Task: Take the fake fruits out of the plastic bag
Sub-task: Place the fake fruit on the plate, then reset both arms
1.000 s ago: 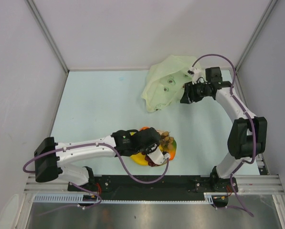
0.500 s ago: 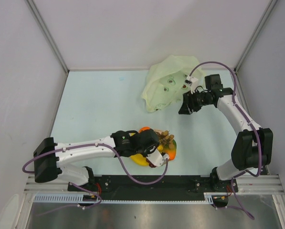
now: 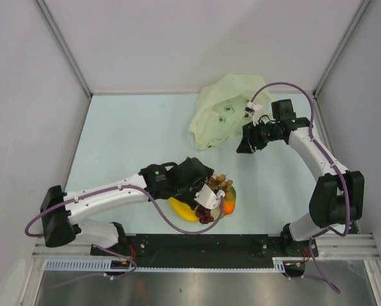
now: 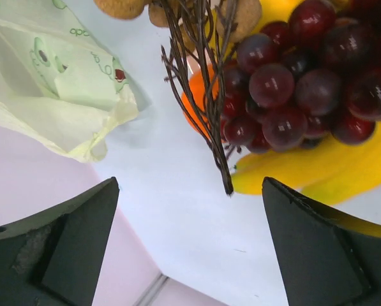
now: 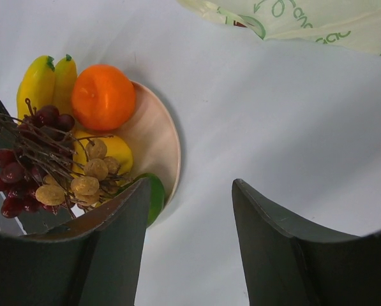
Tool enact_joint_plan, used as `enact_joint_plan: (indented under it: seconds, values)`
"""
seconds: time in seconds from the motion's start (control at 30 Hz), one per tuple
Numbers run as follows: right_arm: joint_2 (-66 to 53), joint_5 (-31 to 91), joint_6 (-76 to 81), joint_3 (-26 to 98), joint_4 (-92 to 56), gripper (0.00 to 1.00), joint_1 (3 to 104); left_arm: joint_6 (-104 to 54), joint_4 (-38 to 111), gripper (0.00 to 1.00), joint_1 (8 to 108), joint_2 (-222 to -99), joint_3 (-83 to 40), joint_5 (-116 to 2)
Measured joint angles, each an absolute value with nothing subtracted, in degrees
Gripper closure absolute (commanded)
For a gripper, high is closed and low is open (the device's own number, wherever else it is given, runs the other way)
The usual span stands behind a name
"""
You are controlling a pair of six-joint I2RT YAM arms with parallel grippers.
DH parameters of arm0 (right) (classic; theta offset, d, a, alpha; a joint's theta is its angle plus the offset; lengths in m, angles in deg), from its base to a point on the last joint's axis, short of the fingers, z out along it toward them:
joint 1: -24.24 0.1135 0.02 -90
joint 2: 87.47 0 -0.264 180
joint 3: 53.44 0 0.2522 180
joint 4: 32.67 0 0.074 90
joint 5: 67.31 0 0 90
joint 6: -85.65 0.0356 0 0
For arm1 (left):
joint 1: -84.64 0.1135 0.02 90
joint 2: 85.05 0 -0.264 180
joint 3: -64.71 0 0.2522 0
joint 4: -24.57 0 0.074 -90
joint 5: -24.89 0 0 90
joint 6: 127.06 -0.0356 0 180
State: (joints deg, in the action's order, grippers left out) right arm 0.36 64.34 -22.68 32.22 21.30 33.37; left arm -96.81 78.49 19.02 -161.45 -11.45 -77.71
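Left arm reaches across the near part of the worktop (image 3: pixel 133 140) to the fake fruits (image 3: pixel 184 210); left fingers (image 4: pixel 69 242) stand wide apart with nothing between them, only fruits and bare worktop in view beyond, hanging just over the pile.

Fruits lie heaped near the worktop's near edge, centre, all outside the plastic bag (image 3: pixel 219 115); they sit on a round cream plate (image 5: pixel 155 137). Yellow bananas (image 5: pixel 46 83) at one side; orange (image 5: pixel 103 97) touching them; dark purple grapes (image 4: pixel 305 89) on top of the bananas; brown stemmed bits (image 5: pixel 88 182) with thin twigs draped across the grapes and a yellow lumpy fruit (image 5: pixel 117 150); mango (image 3: pixel 229 203) at the right edge of the pile, red-orange with a green side.

Bag lies crumpled at the far side of the worktop, right of centre, well apart from the plate; small round printed marks show on it.

Right fingers (image 5: pixel 286 248) sit just beside the bag's near right edge; open part-way, empty, worktop visible between them; cannot tell whether they touch the plastic.
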Motion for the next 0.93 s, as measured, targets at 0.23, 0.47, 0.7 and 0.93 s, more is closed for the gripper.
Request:
enact_joint_plan:
  seconds: [0.23, 0.47, 0.7, 0.93]
  values:
    - [0.10, 63.05, -24.21, 32.20, 22.76, 0.01, 33.39, -96.04, 82.29, 0.00, 23.76, -149.69, -10.44, -72.11]
    - [-6.04, 52.87, -20.25, 31.78, 21.36, 0.00, 31.51, -82.58, 66.66, 0.00, 39.98, -133.30, -1.57, -76.35]
    - [-12.12, 37.20, -8.73, 30.80, 15.81, 0.00, 31.88, -53.79, 60.37, 0.00, 61.64, -135.48, -2.03, -75.22]
    - [-12.56, 27.60, -6.72, 30.41, 16.60, 0.00, 32.30, -41.84, 59.21, 0.00, 71.17, -137.97, 0.05, -72.42]
